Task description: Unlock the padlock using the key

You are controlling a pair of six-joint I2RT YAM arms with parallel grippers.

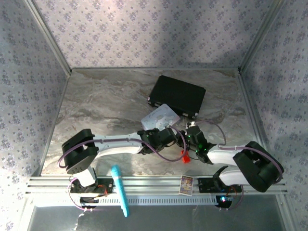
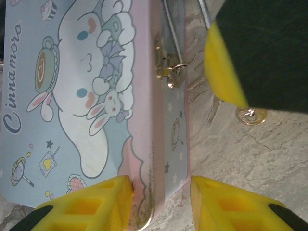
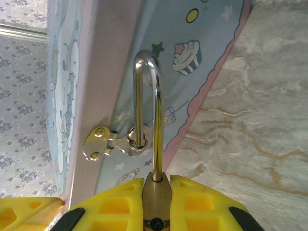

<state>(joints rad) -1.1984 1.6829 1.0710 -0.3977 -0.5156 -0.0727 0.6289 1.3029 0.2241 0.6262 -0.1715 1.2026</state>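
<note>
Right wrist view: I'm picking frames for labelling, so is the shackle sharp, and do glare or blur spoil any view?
Right wrist: padlock sharp, bright glare on its shackle bend. Left wrist: tin print crisp. Top: wall unevenly lit, padlock too small to make out.

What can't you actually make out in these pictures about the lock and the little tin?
- Keyhole of the padlock: right wrist view, covered by the right gripper's yellow fingers, cut by the bottom edge.
- Small brass disc: left wrist view, half under the right gripper; key or not, unclear.
- The tin's hasp, top view: too small, under both arms.
</note>
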